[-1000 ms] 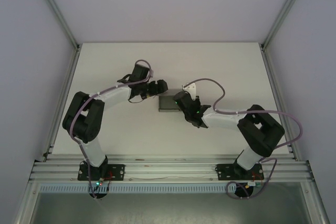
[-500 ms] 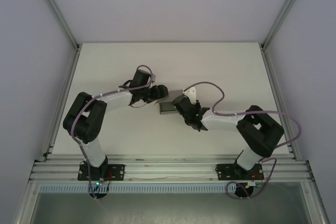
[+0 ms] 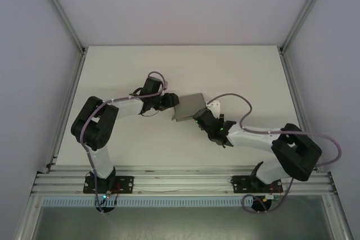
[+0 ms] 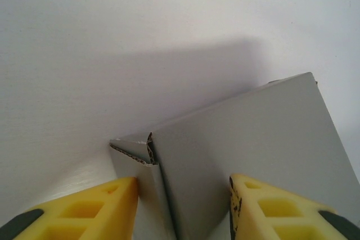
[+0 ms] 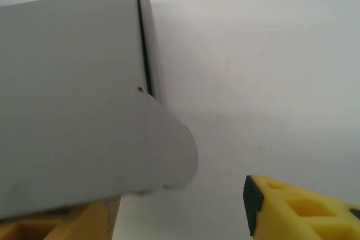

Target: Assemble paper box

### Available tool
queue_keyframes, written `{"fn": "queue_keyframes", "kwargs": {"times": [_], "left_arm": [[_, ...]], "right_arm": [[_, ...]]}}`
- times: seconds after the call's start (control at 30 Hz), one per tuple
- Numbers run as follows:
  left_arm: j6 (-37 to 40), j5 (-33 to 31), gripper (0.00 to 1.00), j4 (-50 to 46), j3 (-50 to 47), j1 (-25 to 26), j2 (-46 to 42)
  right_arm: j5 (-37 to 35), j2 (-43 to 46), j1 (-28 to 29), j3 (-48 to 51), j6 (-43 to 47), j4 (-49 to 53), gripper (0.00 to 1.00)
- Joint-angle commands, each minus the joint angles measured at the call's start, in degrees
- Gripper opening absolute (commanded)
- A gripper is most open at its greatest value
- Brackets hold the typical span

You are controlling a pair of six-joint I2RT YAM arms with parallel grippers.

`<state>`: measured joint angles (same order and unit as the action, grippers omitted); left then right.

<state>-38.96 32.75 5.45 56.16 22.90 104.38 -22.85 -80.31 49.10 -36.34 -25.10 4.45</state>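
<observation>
Grey thin-cardboard paper box [image 3: 190, 107] lay angled on the table, seemingly for refolding: left gripper [image 4: 183, 186] straddled its corner (grip unclear), right gripper [image 5: 180, 200] gaped wide.

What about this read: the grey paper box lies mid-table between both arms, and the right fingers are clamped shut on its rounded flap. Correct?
Not quite. The right wrist view shows the right fingers open: one sits partly behind the paper box, the other stands clear of its rounded flap, with bare table between. The rest holds.
</observation>
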Motion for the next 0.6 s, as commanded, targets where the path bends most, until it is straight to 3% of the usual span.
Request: {"fn": "queue_keyframes", "kwargs": {"times": [0.0, 0.33, 0.57], "left_arm": [[2.1, -1.9, 0.41, -3.9, -1.6, 0.4, 2.8], [2.3, -0.1, 0.33, -2.3, -1.5, 0.0, 6.3], [2.4, -0.4, 0.26, -1.6, -2.8, -0.8, 6.5]], "right_arm": [[0.1, 4.5, 0.3, 2.6, -2.8, 3.3, 0.67], [7.8, 13.3, -2.9, 6.0, -1.9, 0.1, 0.98], [21.4, 12.8, -12.7, 3.1, -1.2, -1.6, 1.00]]}}
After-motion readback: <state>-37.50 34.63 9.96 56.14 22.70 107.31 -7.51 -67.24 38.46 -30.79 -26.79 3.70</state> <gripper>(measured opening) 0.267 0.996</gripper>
